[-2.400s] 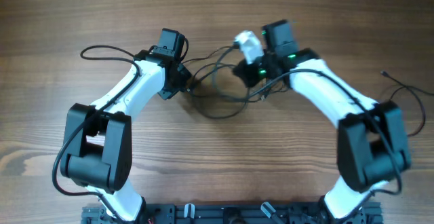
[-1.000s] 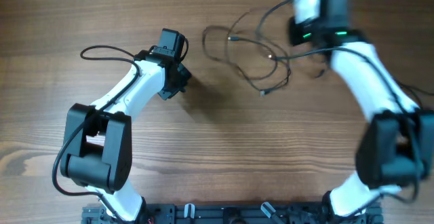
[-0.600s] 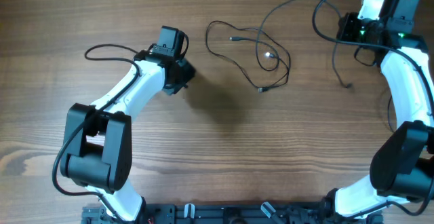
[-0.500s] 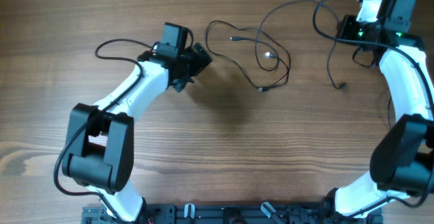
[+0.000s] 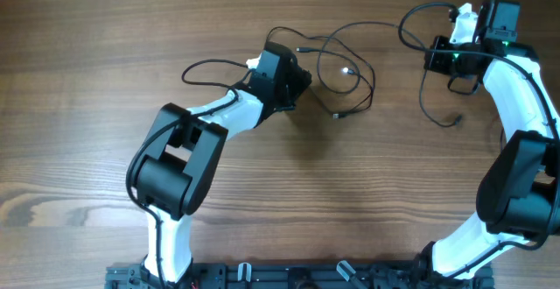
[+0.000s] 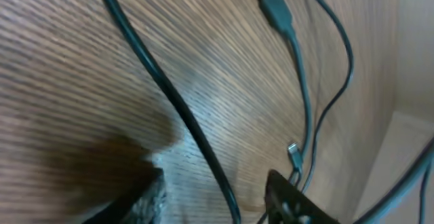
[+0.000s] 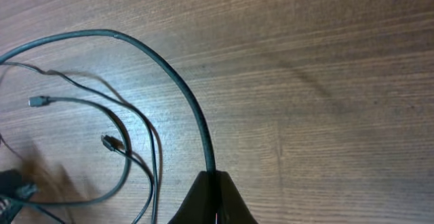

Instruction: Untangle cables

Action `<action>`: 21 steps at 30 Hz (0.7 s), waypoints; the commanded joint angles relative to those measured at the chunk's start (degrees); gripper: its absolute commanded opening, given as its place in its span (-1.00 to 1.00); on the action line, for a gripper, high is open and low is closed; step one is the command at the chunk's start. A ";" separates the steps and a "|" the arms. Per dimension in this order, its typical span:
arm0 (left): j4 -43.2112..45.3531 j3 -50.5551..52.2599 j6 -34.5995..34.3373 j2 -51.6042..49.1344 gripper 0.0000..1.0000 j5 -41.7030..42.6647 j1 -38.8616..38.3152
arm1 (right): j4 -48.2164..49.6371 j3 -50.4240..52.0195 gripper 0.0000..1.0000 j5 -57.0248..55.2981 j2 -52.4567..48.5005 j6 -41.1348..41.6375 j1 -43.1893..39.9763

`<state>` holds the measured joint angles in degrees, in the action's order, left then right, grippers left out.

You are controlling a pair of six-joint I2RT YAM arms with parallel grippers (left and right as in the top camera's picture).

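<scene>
Thin dark cables (image 5: 371, 86) lie in loose loops at the table's far middle, with a small bright plug (image 5: 347, 72) inside the loop and a dark plug end (image 5: 337, 116) in front. My left gripper (image 5: 303, 77) is open at their left edge. In the left wrist view one cable (image 6: 178, 105) runs between the open fingers (image 6: 217, 190), with a plug (image 6: 273, 0) beyond it. My right gripper (image 5: 436, 58) is shut on one dark cable (image 7: 183, 91), whose free end (image 5: 456, 121) trails in front. In the right wrist view the shut fingers (image 7: 211, 180) pinch it.
The left arm's own thicker black cable (image 5: 203, 65) arcs over the wood behind that arm. In the right wrist view two small plug ends (image 7: 38, 102) (image 7: 108, 142) lie to the left of the held cable. The table is bare wood (image 5: 105, 26).
My right gripper has pulled one cable out of the bunch to the far right. My left arm has swung right, up to the remaining loops.
</scene>
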<state>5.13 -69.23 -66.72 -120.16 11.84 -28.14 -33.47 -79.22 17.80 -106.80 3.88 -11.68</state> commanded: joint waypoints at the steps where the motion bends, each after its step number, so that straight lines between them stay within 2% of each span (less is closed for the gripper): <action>1: 1.14 -0.04 -1.03 -1.36 -0.92 -2.29 0.98 | -1.25 0.11 -0.91 1.88 -0.90 0.74 0.09; 3: 0.46 -0.07 6.21 -0.59 -0.92 1.18 3.19 | -2.19 0.11 -0.92 5.20 -0.90 0.61 0.09; 5: -7.37 -0.07 13.35 2.12 -0.92 3.48 5.62 | -3.32 0.11 -0.91 10.84 -0.90 0.55 0.11; 7: -22.77 -0.07 19.47 7.65 -0.92 -0.11 9.68 | -3.87 0.11 -0.91 15.10 -0.90 0.66 0.66; 9: -32.13 -0.07 23.41 11.74 -0.92 -3.41 12.11 | -4.11 0.11 -0.92 15.06 -0.90 0.81 1.31; 11: -42.60 -0.07 24.33 16.65 -0.92 -12.70 14.25 | -4.09 0.11 -0.91 12.66 -0.90 2.40 2.27; 13: -49.68 -0.07 24.30 19.37 -0.92 -18.88 14.93 | -4.35 0.26 -0.91 5.73 -1.01 10.08 3.08; 15: -52.87 -0.04 24.30 19.76 -0.92 -20.70 14.91 | -4.26 1.33 -0.91 3.02 -1.01 14.71 3.91; 17: -54.36 -0.02 24.28 19.61 -0.92 -20.70 14.91 | -3.63 3.28 -0.87 2.25 -1.01 14.80 5.31; 18: -54.23 -0.02 24.24 19.61 -0.92 -20.70 14.86 | -3.50 4.20 -0.52 0.50 -1.01 15.96 6.05; 19: -53.77 -0.02 24.00 19.61 -0.92 -20.70 14.86 | -2.89 5.07 -0.25 -0.35 -1.01 16.44 6.69; 20: -53.07 -0.02 23.71 19.61 -0.92 -20.63 14.86 | -1.92 5.75 -0.10 0.11 -1.01 16.55 7.21; 21: -52.22 -0.02 23.63 19.61 -0.92 -20.46 14.86 | -0.68 6.54 -0.06 4.09 -1.01 15.78 8.24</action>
<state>-48.21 -69.36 -43.57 -100.71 -6.68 -13.34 -35.97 -74.32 20.23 -106.83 18.24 -5.26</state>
